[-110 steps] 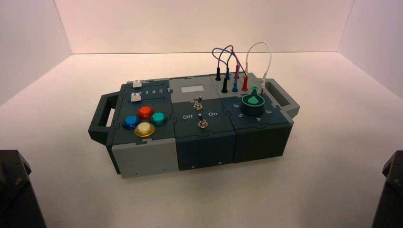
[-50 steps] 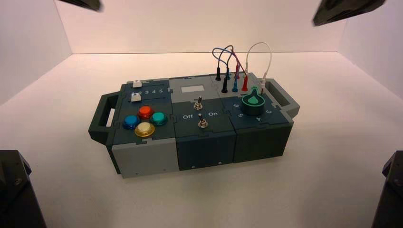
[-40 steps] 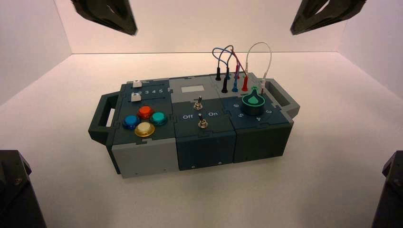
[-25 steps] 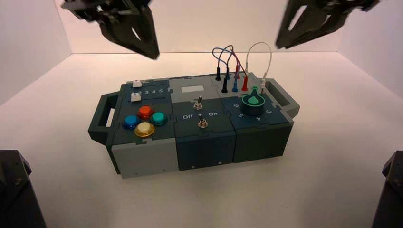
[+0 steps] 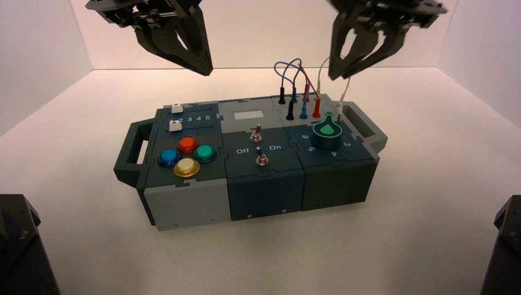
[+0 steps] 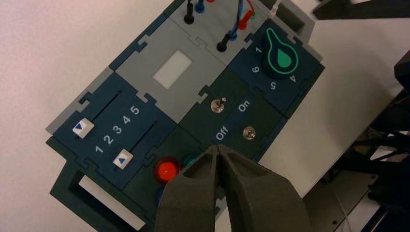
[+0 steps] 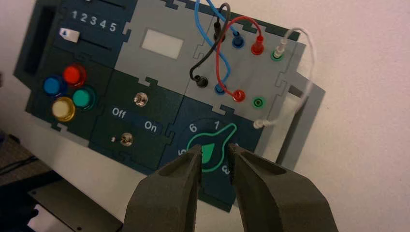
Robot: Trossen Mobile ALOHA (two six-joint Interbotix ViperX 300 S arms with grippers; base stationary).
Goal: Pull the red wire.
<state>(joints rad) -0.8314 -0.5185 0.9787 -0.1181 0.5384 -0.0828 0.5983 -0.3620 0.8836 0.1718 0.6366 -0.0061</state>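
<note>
A: High view. The box sits mid-table. The red wire loops at the box's 1 o'clock corner, both plugs seated. The right gripper hangs above and just beyond it, probably lining up for the pull. The left gripper hovers at 11 o'clock, well apart from the wires; I judge it idle.

B: Left wrist view?

A: Left jaws clenched, tips touching, over the coloured buttons. "Off", "On" by the toggle switches; "1 2 3 4 5" between the sliders.

B: Right wrist view?

A: Right jaws released, a narrow gap, holding nothing, over the green knob. The red wire runs between two red plugs amid the blue wire, black wire and white wire. Dial shows "6", "1".
</note>
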